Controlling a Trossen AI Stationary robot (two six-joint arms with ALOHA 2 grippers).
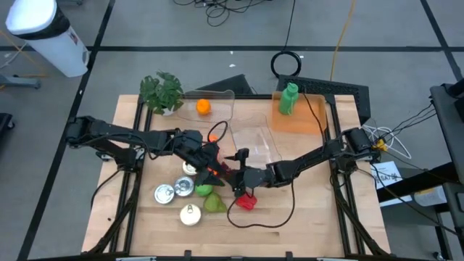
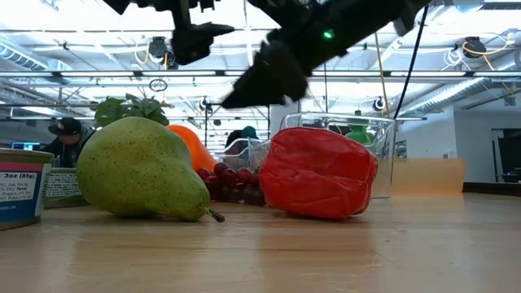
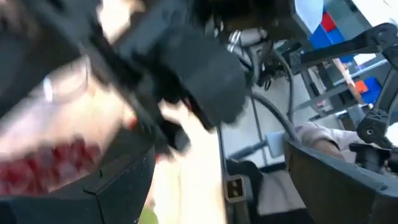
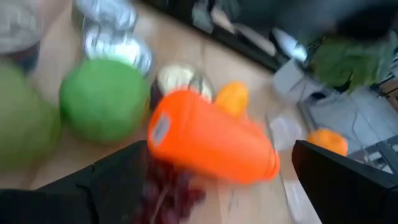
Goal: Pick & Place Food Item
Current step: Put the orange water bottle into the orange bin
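A red pepper (image 2: 317, 172), a green pear (image 2: 142, 171) and a bunch of red grapes (image 2: 232, 183) lie on the wooden table (image 1: 304, 210) near its middle. An orange, cone-like food item (image 4: 211, 143) lies just above the grapes (image 4: 168, 193). My right gripper (image 1: 235, 172) hangs open above the grapes and that orange item, and they show between its fingers (image 4: 93, 186). My left gripper (image 1: 209, 156) is open just to its left, also raised. It faces the right gripper, and nothing is between its fingers (image 3: 336, 180).
A lime (image 1: 204, 190) and several tins (image 1: 164, 193) sit left of the pear. At the far side are a clear container (image 1: 254, 138), an orange (image 1: 204, 106), a plant (image 1: 161, 90) and a green bottle (image 1: 289, 98) on an orange board (image 1: 301, 122). A cable (image 1: 268, 221) loops near the pepper.
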